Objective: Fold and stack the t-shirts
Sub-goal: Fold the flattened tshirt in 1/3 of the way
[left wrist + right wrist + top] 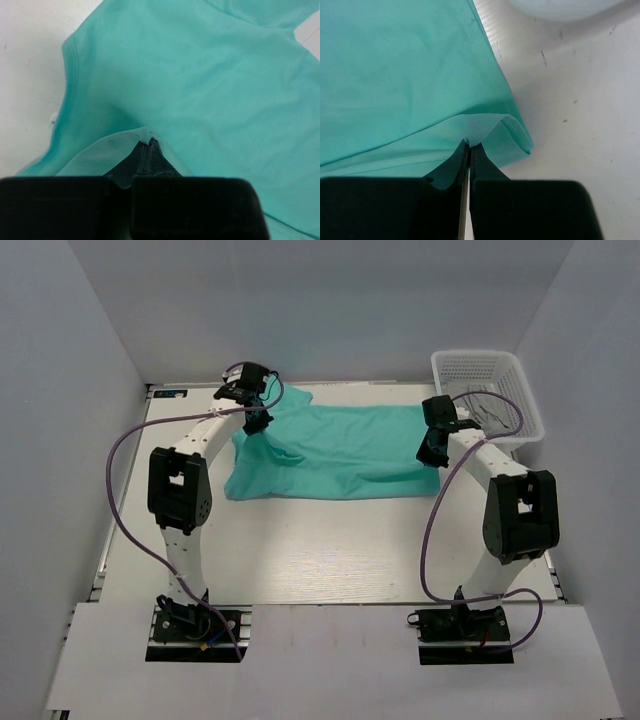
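Your left claw (149,143) is pinched fully together on a fold of the teal-green t-shirt (340,450). In its wrist view the thin cloth peaks up right at the fingertips and looks pale where it stretches over them. A hemmed edge of the shirt curves away to the left over the white table (320,550).

Your right claw (469,145) is likewise closed tight, with a doubled lip of the shirt's edge caught between its tips. The cloth runs off to the left of that view, and bare table lies to the right.

From above, you have the left claw at the shirt's far-left corner and the right claw at its right edge, so the two arms hold opposite ends. Between them the t-shirt lies spread across the far half of the table, wider than it is deep. It is wrinkled, and its left part is drawn into a ridge toward the left claw. Its near edge sits well away from the arm bases.

At the far-right corner of the table you can see a white mesh basket (490,390), just beyond the right claw and apart from the shirt. Purple cables (112,480) loop from each arm's base up to its wrist, and the right one passes over the basket's near side. Pale walls (60,390) close the table in on three sides.
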